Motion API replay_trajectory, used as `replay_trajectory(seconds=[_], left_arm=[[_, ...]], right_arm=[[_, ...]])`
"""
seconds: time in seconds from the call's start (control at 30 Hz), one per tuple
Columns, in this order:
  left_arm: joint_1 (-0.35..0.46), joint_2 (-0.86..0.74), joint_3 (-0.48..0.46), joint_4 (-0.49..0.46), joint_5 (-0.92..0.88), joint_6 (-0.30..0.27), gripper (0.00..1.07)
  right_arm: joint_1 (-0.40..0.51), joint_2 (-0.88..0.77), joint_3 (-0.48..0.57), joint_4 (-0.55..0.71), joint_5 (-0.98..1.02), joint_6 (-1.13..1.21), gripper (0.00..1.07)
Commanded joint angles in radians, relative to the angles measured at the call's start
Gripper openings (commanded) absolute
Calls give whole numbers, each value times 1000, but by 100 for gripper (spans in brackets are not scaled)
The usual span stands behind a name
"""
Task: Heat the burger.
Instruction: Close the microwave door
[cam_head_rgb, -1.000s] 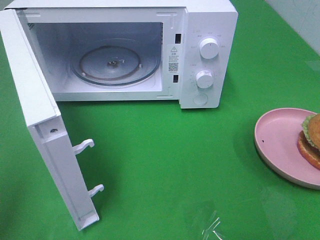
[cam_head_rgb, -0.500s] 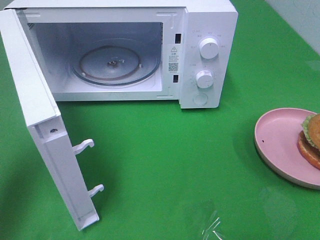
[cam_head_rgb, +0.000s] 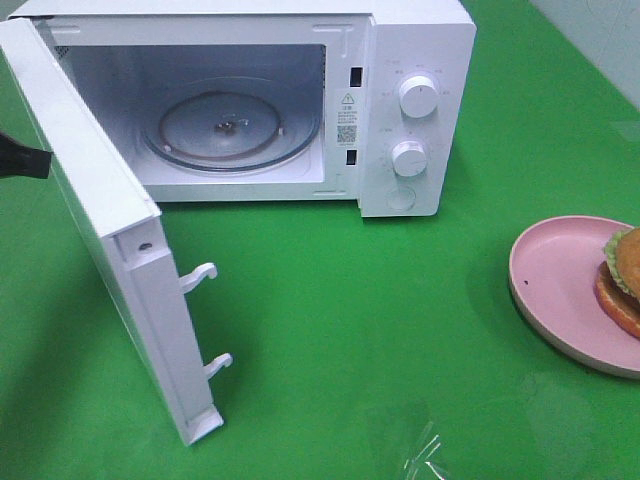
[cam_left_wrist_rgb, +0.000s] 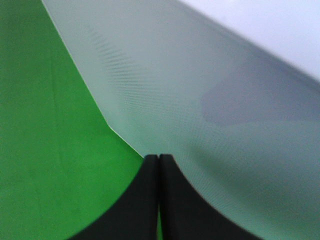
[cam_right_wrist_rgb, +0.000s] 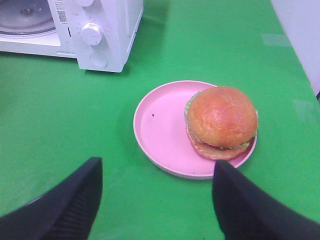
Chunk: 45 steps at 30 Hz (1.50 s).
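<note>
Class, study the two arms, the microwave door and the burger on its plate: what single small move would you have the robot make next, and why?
Probably keep pushing the door shut with the left gripper and hold the right gripper, whose fingers stand open, still. The burger sits on the pink plate, untouched, and the microwave cavity is empty with only its glass turntable. The door is ajar, and the shut left gripper is pressed against it.

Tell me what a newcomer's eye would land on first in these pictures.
The white microwave at the back of the green table, its door swung wide open toward the front left, showing the bare glass turntable. Next, the burger on the pink plate at the table's right edge, in front of the open right gripper.
</note>
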Motion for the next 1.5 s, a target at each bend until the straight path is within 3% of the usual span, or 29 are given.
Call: replay_trajectory(seconds=[0.03,0.5,1.0,1.5], left_arm=[[-62,47,-31,7,-59,0,0],[-172,190,-166,16,-115,-4,0],[-279,464,-486,16,-163,-4,0],[-380,629,-759,16,-157,-4,0]], right_arm=[[2,-26,4,1,-9,4,64],[2,-26,4,1,-9,4,64],[2,-26,4,1,-9,4,64],[2,-26,4,1,-9,4,64]])
